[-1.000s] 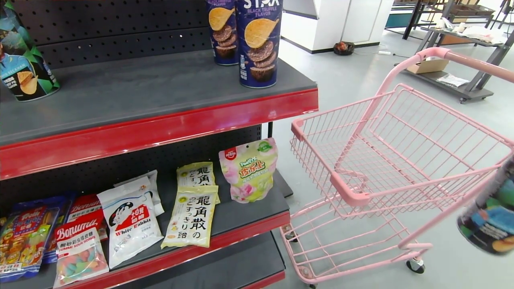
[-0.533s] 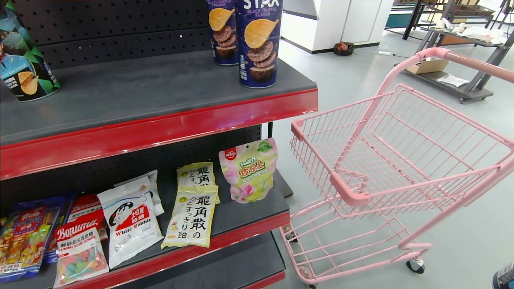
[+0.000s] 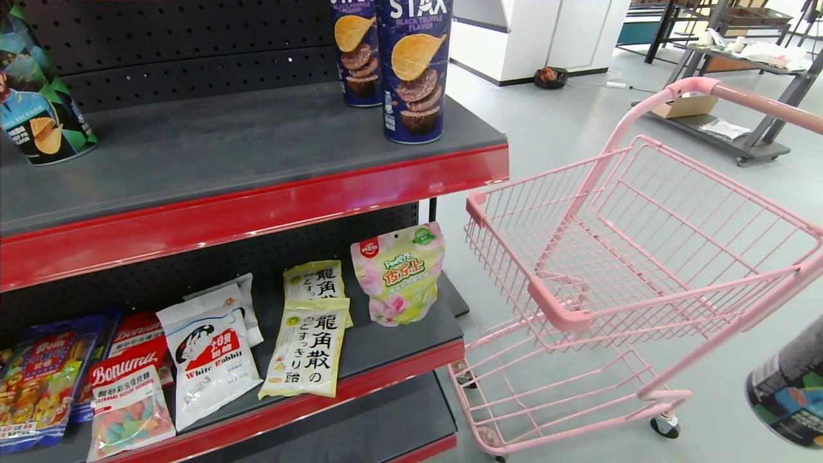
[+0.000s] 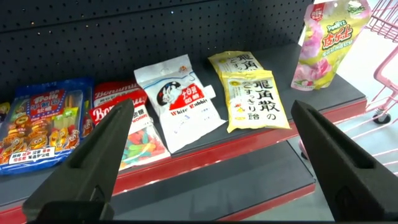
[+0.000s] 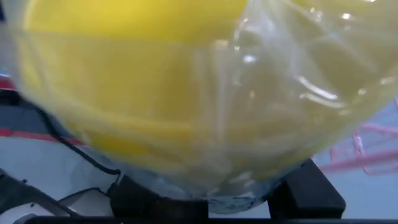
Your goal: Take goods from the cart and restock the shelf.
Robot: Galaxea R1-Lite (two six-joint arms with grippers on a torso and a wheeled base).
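My right gripper point(image 5: 217, 200), clamped on the dark cylindrical yellow-lidded crisp can point(image 3: 787, 392), dipped and has risen again beside the pink wire cart point(image 3: 559, 308). The grey red-edged shelf point(image 3: 257, 148) comes next, I judge. Left gripper point(image 4: 211, 106) hangs apart.

Red-edged shelf point(image 3: 225, 148), chip cans point(image 3: 413, 71) above, snack bags point(image 3: 312, 347) below

Head camera looks down over shelf point(image 3: 225, 138) and cart point(image 3: 560, 314). Left wrist camera, nearer, shares the lower bags point(image 3: 310, 347). Right wrist camera hugs the can point(image 5: 186, 93).
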